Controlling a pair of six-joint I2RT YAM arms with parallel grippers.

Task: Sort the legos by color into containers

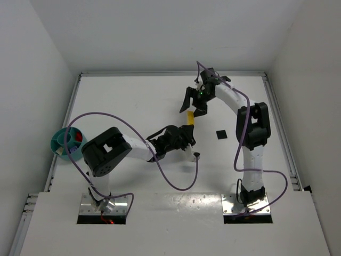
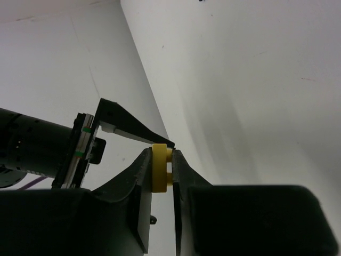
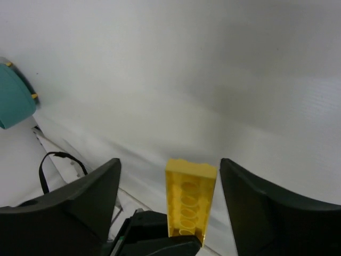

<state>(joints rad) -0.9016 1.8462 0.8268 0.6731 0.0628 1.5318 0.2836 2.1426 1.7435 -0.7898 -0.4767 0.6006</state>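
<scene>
My left gripper (image 1: 189,126) is shut on a long yellow lego (image 1: 189,116) and holds it up over the middle of the table. In the left wrist view the lego (image 2: 160,167) sits pinched between the two fingertips of that gripper (image 2: 162,160). My right gripper (image 1: 195,104) is open, its jaws wide on either side of the lego's far end without touching it. In the right wrist view the lego (image 3: 189,204) stands between the spread fingers of the right gripper (image 3: 169,164). The teal bowl (image 1: 59,144) sits at the table's left edge with a red piece inside, and its rim shows in the right wrist view (image 3: 13,104).
A small flat black square (image 1: 221,133) lies on the table right of the grippers. White walls enclose the table on the left, back and right. Purple cables loop from both arms over the near part of the table.
</scene>
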